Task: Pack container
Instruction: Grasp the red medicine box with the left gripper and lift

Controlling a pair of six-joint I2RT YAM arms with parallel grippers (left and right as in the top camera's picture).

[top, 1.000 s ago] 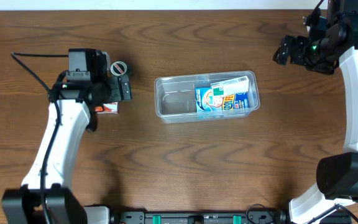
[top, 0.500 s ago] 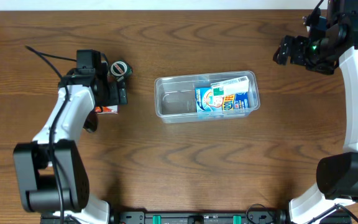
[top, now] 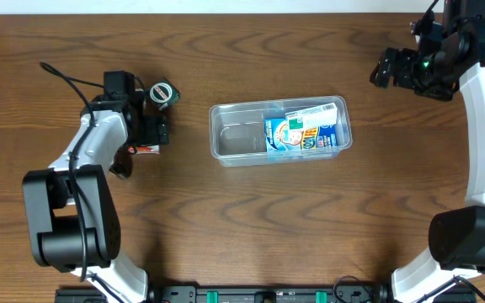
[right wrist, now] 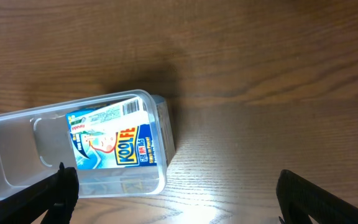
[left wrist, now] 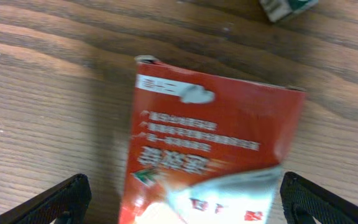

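Observation:
The clear plastic container (top: 226,139) lies at the table's middle with a blue and white packet (top: 303,128) in its right half; it also shows in the right wrist view (right wrist: 17,155). My left gripper (top: 160,128) is open at the left, its fingers straddling a red packet (left wrist: 216,146) that lies on the table; in the overhead view only the packet's edge (top: 146,149) shows under the wrist. My right gripper (top: 386,69) is open and empty, high at the far right.
A small green box with a round white logo lies just beyond the left gripper; its corner shows in the left wrist view (left wrist: 286,7). Wooden table (top: 268,219) all around.
My left arm has come down toward the table, its wrist now more over the red packet. The right arm and container have not moved.

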